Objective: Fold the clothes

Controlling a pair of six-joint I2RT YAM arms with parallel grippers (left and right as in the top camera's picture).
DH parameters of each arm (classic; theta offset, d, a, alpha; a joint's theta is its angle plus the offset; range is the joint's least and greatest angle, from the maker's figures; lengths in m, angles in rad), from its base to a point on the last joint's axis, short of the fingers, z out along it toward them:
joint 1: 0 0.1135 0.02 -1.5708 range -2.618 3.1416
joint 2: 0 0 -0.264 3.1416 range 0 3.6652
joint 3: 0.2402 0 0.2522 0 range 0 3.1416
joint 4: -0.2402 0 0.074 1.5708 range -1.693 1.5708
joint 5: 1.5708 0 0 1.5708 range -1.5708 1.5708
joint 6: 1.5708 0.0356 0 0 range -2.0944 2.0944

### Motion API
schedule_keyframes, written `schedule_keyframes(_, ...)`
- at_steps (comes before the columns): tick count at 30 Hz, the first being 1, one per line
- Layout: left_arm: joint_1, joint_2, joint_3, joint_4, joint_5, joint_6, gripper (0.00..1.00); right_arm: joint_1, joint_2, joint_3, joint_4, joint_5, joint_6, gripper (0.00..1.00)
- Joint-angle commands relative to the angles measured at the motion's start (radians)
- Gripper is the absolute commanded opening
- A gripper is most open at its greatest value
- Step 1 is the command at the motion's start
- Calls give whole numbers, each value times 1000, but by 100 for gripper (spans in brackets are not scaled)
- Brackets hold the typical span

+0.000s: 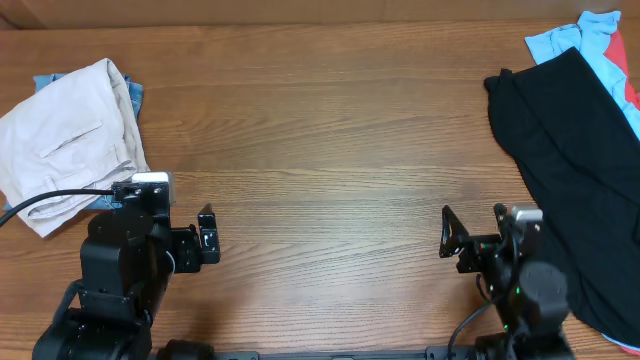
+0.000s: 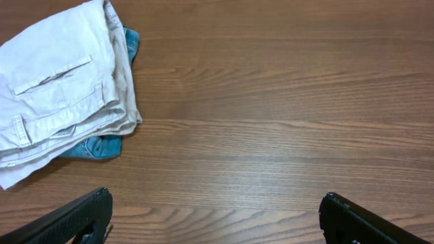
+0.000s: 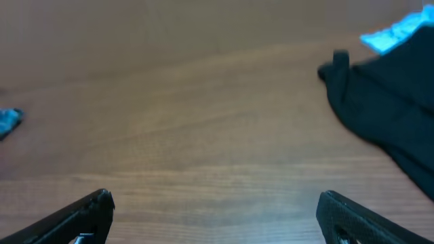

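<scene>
The pale beige shorts (image 1: 65, 140) lie folded in a bundle at the table's far left, on top of a blue denim garment (image 1: 130, 95). In the left wrist view the shorts (image 2: 57, 88) fill the upper left, back pocket and belt loops showing. My left gripper (image 1: 205, 240) is open and empty, high over bare wood to the right of the shorts; it also shows in the left wrist view (image 2: 215, 217). My right gripper (image 1: 470, 240) is open and empty near the front right; it also shows in the right wrist view (image 3: 215, 213).
A large black garment (image 1: 580, 160) covers the right side of the table, seen too in the right wrist view (image 3: 386, 115). Light blue and red clothing (image 1: 590, 40) lies at the far right corner. Bare wooden table (image 1: 330, 150) lies between the arms.
</scene>
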Motion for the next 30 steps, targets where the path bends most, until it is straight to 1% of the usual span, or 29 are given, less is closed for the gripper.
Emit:
schedule_keyframes(1, 2, -1, -2, 3, -10, -14, 100, 3, -142, -91, 59, 10, -35, 100)
schedule_keyframes(3, 2, -1, -2, 3, -10, -14, 100, -4, -205, -129, 108, 11, -43, 100)
schedule_keyframes(12, 2, -1, -2, 3, -10, -14, 100, -14, -211, -265, 441, 35, -270, 100)
schedule_keyframes(13, 2, -1, -2, 3, -10, -14, 100, -16, -211, -270, 423, 39, -291, 100)
schedule_keyframes(16, 2, -1, -2, 3, -10, -14, 100, -18, -211, -270, 319, 32, -294, 100)
schedule_keyframes(30, 2, -1, -2, 3, -10, -14, 100, -18, -211, -270, 324, 17, -294, 100)
